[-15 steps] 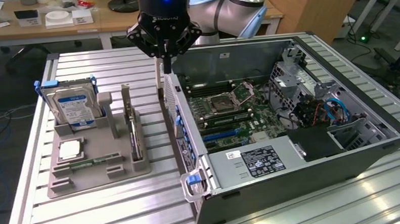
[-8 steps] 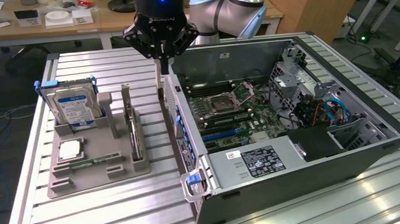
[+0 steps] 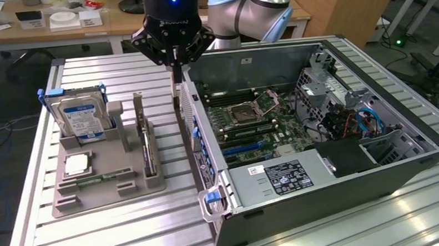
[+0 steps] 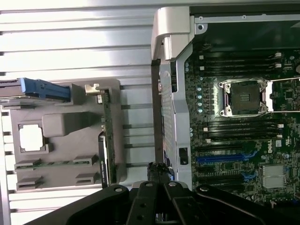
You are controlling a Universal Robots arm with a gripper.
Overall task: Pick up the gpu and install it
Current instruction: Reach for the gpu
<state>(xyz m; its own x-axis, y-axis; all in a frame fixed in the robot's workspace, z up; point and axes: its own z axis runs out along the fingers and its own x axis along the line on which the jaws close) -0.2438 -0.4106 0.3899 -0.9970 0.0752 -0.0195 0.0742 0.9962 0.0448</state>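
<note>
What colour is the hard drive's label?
The hard drive's label is blue and white; the exterior view shows it best.

claw [image 3: 175,65] black, blue light dot above it.
arm [image 3: 253,13] silver-grey, pale blue caps.
gpu [image 3: 177,88] dark edge, pale beige strip.
worktop [image 3: 120,227] silver-grey, ribbed stripe pattern.
tray [image 3: 96,198] flat grey-beige.
hard drive [image 3: 82,120] silver, blue-and-white label, blue plastic frame.
memory stick [image 3: 107,175] green.
chip [image 3: 77,162] pale silver square.
case [image 3: 319,202] dark grey outside, bare metal grey inside, blue latch.
motherboard [image 3: 268,126] green, black slots, blue slots.
power supply label [image 3: 285,177] black, white print.
cables [image 3: 371,122] blue.
</note>
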